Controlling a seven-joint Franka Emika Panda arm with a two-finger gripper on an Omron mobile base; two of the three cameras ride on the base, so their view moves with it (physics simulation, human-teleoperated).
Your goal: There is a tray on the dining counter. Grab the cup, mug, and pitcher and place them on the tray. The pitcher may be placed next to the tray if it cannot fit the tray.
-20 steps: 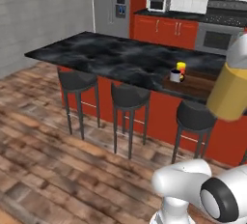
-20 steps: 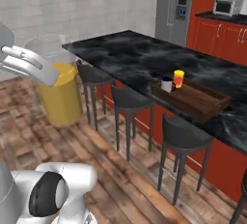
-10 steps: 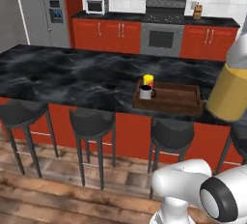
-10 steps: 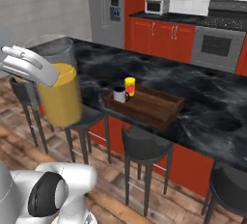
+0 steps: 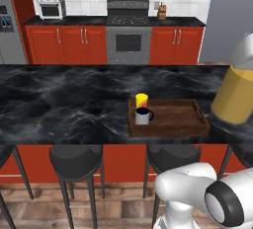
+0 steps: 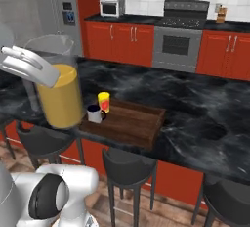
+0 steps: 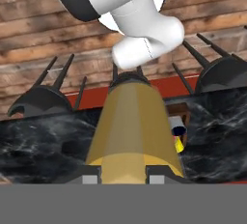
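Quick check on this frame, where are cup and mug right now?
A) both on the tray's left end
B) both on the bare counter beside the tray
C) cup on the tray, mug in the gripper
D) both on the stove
A. The yellow cup and grey mug stand side by side inside the left end of the tray on the dining counter; the gripper holds the pitcher instead.

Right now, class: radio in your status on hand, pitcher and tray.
Hand shut on pitcher, carried above the stools. Cup and mug on tray, left end. Tray's right side free.
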